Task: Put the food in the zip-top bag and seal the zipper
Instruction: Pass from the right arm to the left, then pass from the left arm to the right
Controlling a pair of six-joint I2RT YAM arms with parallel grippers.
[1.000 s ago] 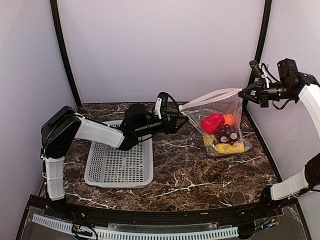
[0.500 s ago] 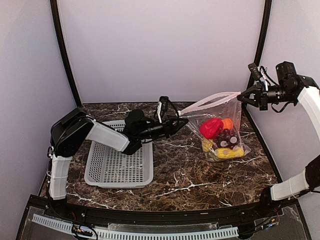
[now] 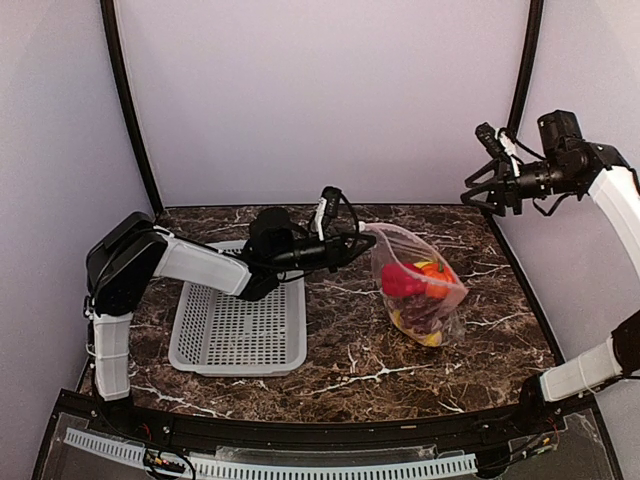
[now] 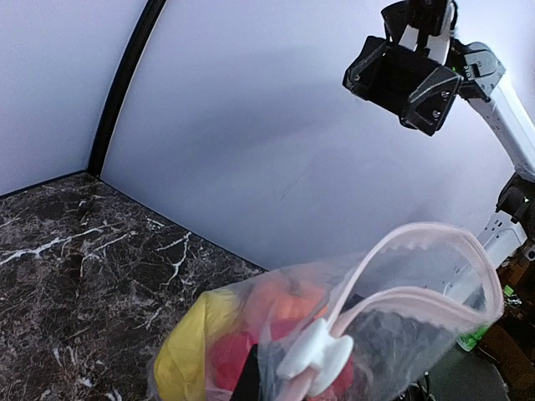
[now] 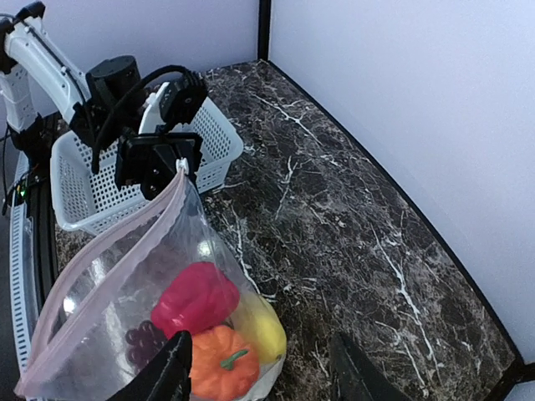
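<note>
The zip-top bag [image 3: 418, 290] slumps on the marble with the food inside: a red pepper [image 5: 196, 296], an orange fruit [image 5: 221, 363], a yellow piece [image 5: 263, 326] and dark grapes [image 5: 142, 338]. Its pink zipper [image 5: 109, 242] gapes open, and a white slider [image 4: 316, 355] sits at the left end. My left gripper [image 3: 355, 243] is shut on that left end of the bag. High up at the right, my right gripper [image 3: 490, 192] hangs open with nothing between its fingers [image 5: 167, 376], clear of the bag.
A white perforated basket [image 3: 240, 322] stands at the left under the left arm. The booth's back and right walls are close behind the bag. Bare marble lies in front of the bag and to its right.
The right gripper opened and let go of the zipper's right end. The bag sagged onto the table. The left gripper closed on the bag's left end.
</note>
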